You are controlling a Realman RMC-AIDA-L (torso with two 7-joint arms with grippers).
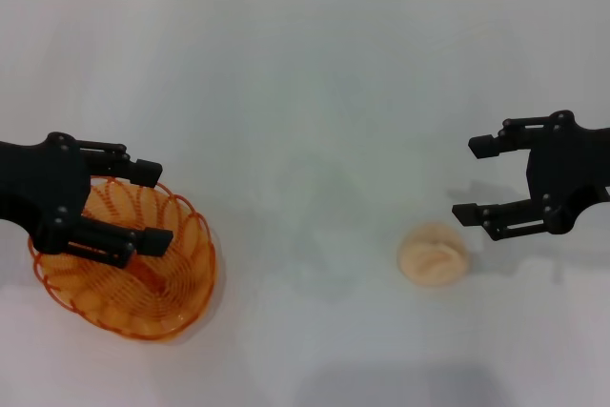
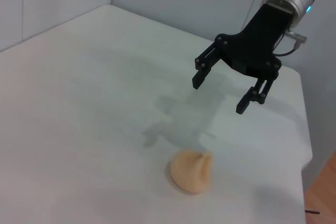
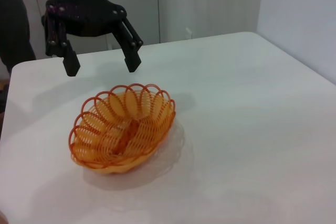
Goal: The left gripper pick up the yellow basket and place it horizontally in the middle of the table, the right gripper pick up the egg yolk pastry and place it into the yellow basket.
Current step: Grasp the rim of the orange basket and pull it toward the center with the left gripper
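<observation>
Left gripper hangs over the yellow basket at the left side of the desk, fingers spread wide, holding nothing. In the head view one finger lies over the basket's far rim and the other over its inside. Right wrist view shows the left gripper raised above the yellow basket, fingertips clear of the scalloped rim, not touching. Basket sits upright on the desk, open side up, nothing inside but its wire ribs.

Right gripper is at the right side of the desk, fingers wide apart, nothing between them. Egg yolk pastry lies on the desk just nearer the robot and slightly inward of the lower finger, apart from it. Left wrist view shows the right gripper up off the desk, with the egg yolk pastry resting on the surface below it and not touched.

Pastry and basket sit well apart, with bare desk between them.
</observation>
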